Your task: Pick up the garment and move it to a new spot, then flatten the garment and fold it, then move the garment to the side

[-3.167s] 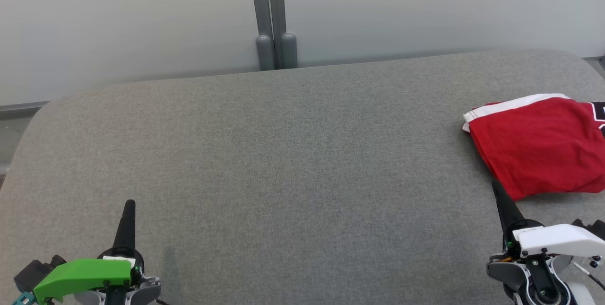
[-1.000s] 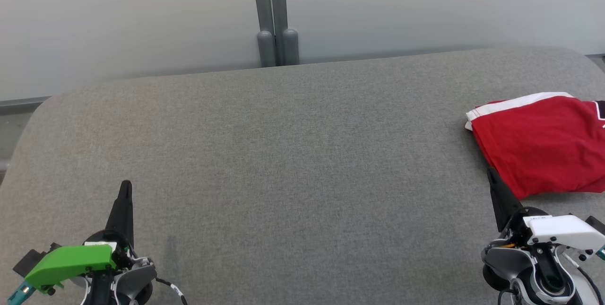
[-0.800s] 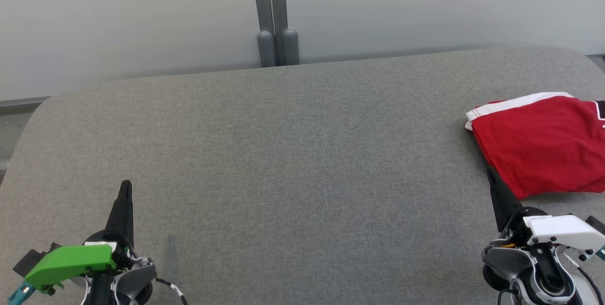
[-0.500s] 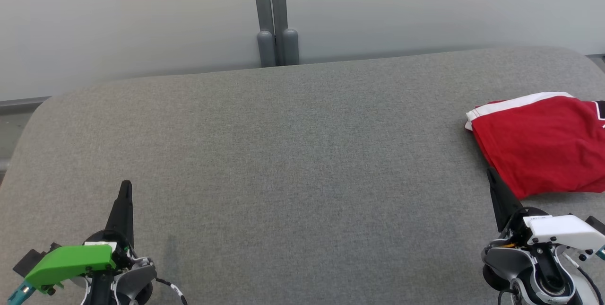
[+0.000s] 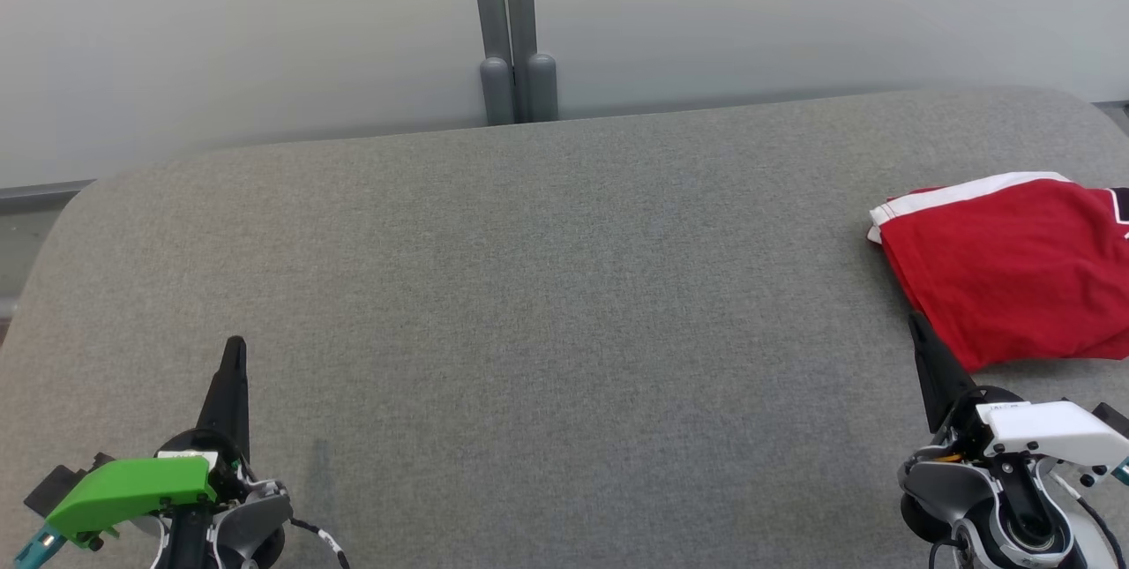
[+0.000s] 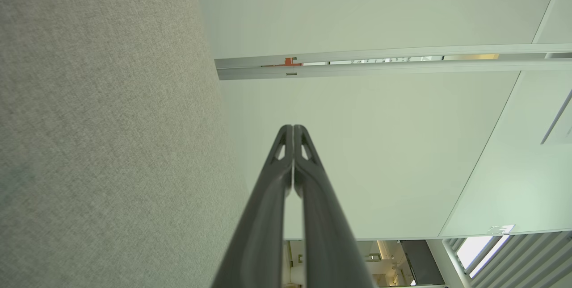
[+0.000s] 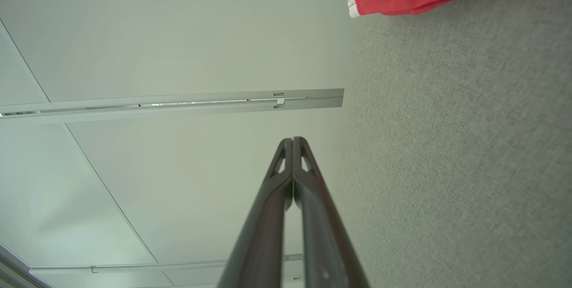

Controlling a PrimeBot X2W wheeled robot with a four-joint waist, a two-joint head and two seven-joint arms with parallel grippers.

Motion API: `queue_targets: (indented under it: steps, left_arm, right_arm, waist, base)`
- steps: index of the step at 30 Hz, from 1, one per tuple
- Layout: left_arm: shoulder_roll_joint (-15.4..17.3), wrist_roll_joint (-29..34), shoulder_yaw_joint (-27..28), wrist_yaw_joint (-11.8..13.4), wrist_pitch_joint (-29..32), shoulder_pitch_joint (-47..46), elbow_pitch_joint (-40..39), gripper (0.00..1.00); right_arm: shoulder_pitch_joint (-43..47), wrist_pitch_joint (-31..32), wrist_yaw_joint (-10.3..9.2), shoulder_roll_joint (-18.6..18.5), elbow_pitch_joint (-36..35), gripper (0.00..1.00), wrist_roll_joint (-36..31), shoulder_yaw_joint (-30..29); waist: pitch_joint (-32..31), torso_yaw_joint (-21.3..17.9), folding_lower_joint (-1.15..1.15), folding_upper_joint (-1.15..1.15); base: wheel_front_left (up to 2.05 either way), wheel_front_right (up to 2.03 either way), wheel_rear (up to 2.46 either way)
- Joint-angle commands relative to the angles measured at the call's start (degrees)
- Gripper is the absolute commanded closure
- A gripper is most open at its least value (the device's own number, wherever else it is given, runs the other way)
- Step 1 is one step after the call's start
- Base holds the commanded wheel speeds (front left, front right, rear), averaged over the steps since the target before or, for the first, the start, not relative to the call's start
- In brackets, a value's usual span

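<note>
Jaws on both arms are pressed together with nothing between them. Low in the head view, the left jaws rise at the lower left from behind a green cover (image 5: pixel 132 494), and the right jaws rise at the lower right from beside a white cover (image 5: pixel 1045 432). Both wrist views show each pair of dark fingers (image 6: pixel 277 198) meeting at the tips. Both sets are over the grey counter (image 5: pixel 564 287) and point toward its far edge.

The tip of the right jaws lies just beside the near corner of the garment (image 5: pixel 1005 265). In the right wrist view a stretch of grey fabric separates them, so they appear apart. The red garment lies folded on the counter's right side, with a white band along its far left edge. Its right end is cut off by the frame, where a dark patch may be a print.

Beyond the counter stands a pale wall (image 5: pixel 265 40), split by a grey post (image 5: pixel 507 22).
</note>
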Motion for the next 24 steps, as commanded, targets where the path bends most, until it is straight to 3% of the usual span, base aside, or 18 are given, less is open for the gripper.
queue_targets:
  steps: [1,24]
  left_arm:
    - [0.42,-0.04,0.17,-0.26,0.24,-0.67,0.07,1.0]
    - [0.42,-0.04,0.17,-0.26,0.24,-0.67,0.06,1.0]
  right_arm:
    - [-0.31,0.19,0.04,-0.06,0.1,1.0,0.39,-0.09]
    - [-0.31,0.19,0.04,-0.06,0.1,1.0,0.39,-0.08]
  waist:
    - [0.0,0.0,0.0,0.0]
    - [0.0,0.0,0.0,0.0]
  base:
    - [0.0,0.0,0.0]
    - [0.0,0.0,0.0]
